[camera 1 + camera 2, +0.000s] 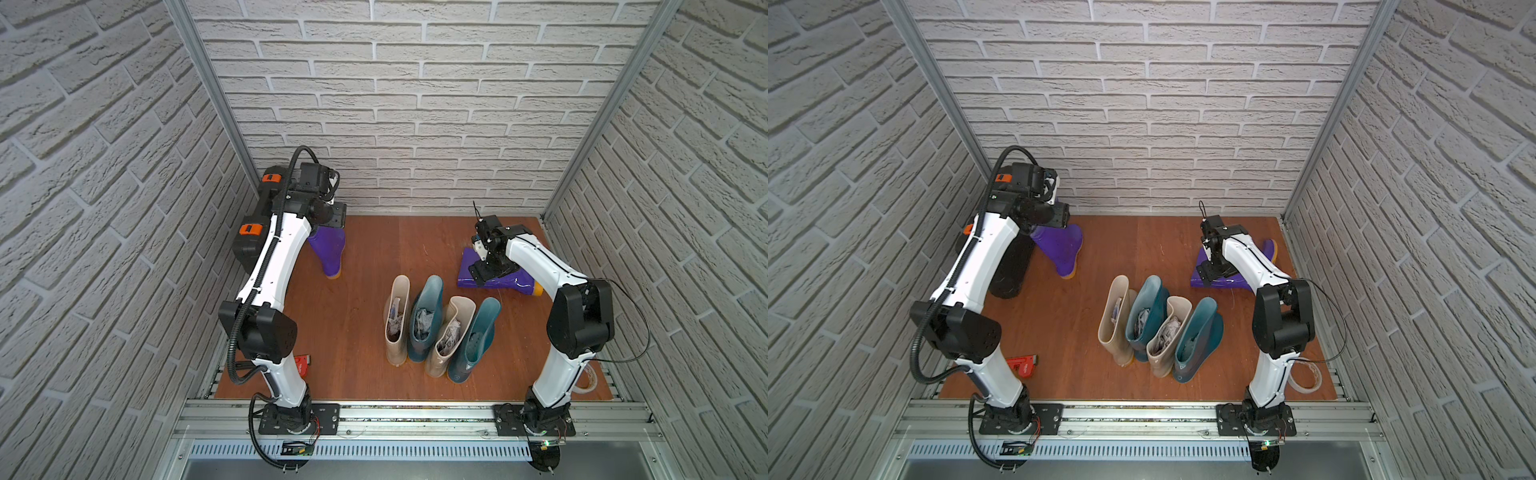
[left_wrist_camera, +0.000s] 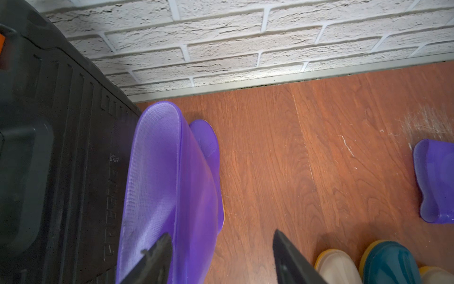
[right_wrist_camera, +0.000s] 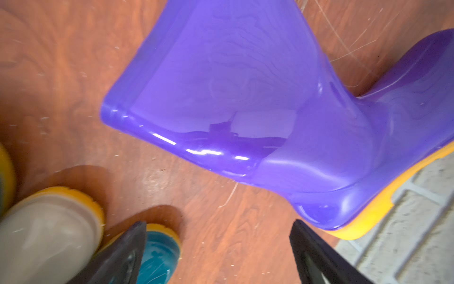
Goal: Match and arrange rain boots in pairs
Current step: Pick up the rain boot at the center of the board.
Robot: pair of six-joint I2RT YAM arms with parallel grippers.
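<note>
The left gripper [image 2: 221,233] stands partly open over the upright purple boot [image 2: 172,184]. One finger [image 2: 152,258] is at the mouth of the shaft, against its pale woven lining, and the other is well clear over the wooden floor [image 2: 319,147], so the shaft's wall lies between the jaws without being clamped. This boot stands at the back left, just beside the black hard case [image 2: 49,147], with its toe towards the brick wall and a thin orange sole edge showing. The right gripper [image 3: 219,222] is spread wide and holds nothing. It hangs over the second purple boot [image 3: 245,98], which lies on its side at the back right, glossy, with its orange sole towards the side wall and its flattened shaft towards the middle; whether a finger touches it cannot be told. In both top views the other four boots stand in a tight row mid-floor, alternating beige boot [image 1: 397,324], teal boot [image 1: 426,320], beige boot [image 1: 451,336], teal boot [image 1: 478,336], some with crumpled paper in their shafts.
</note>
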